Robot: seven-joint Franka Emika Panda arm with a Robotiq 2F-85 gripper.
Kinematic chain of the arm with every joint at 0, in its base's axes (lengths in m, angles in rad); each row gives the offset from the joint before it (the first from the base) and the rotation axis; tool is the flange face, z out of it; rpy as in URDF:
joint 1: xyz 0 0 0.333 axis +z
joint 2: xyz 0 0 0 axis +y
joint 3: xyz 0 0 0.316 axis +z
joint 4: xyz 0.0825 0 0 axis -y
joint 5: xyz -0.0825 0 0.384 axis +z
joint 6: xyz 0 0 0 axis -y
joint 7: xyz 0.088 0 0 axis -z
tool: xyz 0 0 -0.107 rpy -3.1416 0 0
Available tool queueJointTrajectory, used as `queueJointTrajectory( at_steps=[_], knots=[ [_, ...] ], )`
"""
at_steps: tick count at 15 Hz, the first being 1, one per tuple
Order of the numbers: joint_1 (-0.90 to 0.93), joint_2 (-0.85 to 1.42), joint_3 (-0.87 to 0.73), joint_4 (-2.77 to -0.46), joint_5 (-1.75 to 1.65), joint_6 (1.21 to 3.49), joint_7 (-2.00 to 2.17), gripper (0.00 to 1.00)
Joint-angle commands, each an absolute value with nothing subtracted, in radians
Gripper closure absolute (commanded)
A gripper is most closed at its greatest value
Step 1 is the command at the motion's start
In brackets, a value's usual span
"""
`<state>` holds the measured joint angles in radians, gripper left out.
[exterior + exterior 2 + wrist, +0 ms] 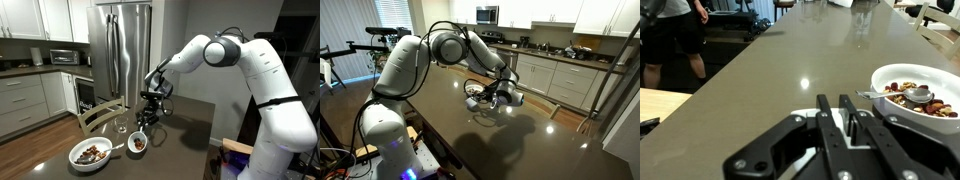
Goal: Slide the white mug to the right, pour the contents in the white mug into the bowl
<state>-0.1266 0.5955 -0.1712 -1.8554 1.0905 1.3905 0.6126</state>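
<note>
Status from these frames:

- Worktop (185,125): dark, mostly bare. All task items sat at the near corner in an exterior view.
- Arm (225,50): reached out over that corner, wrist nearly level.
- The bowl (74,156): stood upright near the worktop edge with brown pieces in it. The wrist view showed the same bowl (885,75) off to the side of the fingers, with what looked like a spoon lying in the food.
- Claw (837,102): closed on the white mug. The fingers sat close together with only a thin slit between them, and I saw the mug gripped.
- The white mug (131,148): held tilted in the claw above the worktop, beside the bowl. It looked to hold something brown.
- Clear glass (121,125): stood behind the mug and plays no part in the task.

Read on progress: the pour was not done, as the mug was seemingly full. I can't judge from position alone whether the slide was finished. Left to do: slide if needed, tip the mug over the bowl.
</note>
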Motion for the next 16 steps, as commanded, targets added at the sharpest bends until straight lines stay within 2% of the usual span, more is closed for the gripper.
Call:
queueJointTrajectory(
  at_steps=[1,16],
  knots=[
    [-0.117,0.56,-0.169,-1.863,1.087,1.385,0.611,0.93],
    [-0.091,0.521,-0.176,-1.812,1.025,1.409,0.633,0.93]
  ],
)
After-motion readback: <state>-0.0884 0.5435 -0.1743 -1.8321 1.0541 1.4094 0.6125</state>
